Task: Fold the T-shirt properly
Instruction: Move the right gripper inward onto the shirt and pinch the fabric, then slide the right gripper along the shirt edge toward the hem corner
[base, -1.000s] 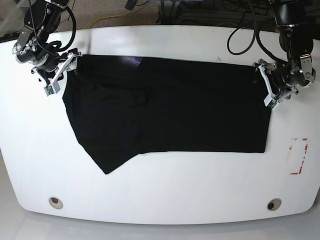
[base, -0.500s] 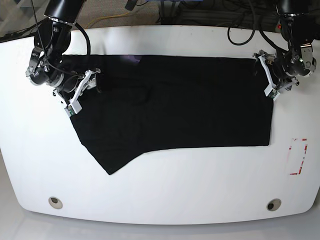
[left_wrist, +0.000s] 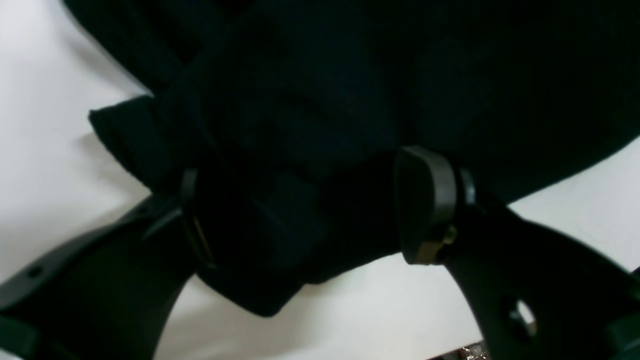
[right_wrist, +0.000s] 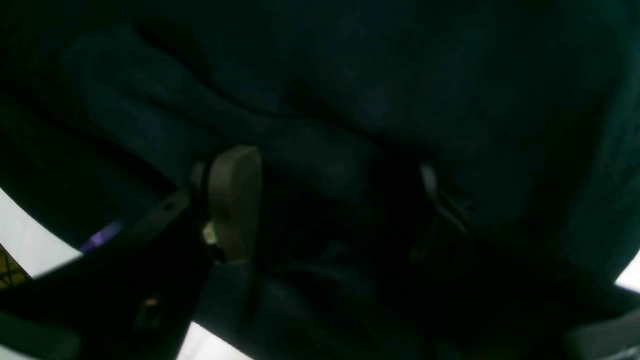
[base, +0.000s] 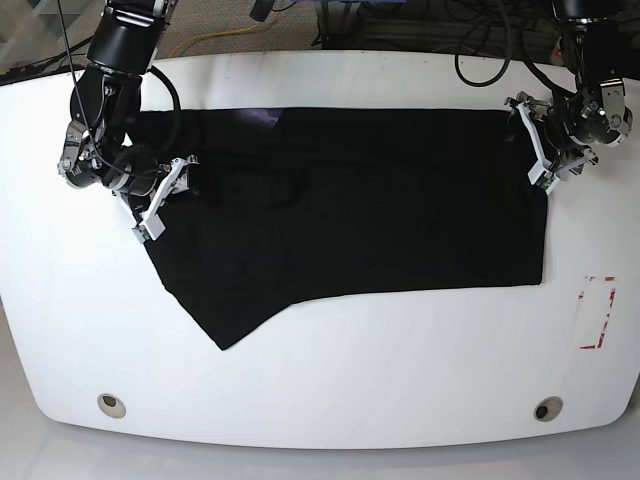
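Observation:
The black T-shirt lies spread across the white table, with a pointed flap hanging toward the front left. A purple patch shows at its far edge. My left gripper sits at the shirt's right edge; in the left wrist view a bunched fold of the T-shirt fills the gap of that gripper. My right gripper is over the shirt's left part. The right wrist view shows dark T-shirt cloth ridged between the pads of this gripper.
A red-and-white marked rectangle lies near the table's right edge. Two round holes sit by the front edge. Cables run behind the far edge.
My right gripper has moved from the shirt's far-left corner inward over the cloth, and the left edge stayed about where it was. My left gripper pulled the right edge farther back.

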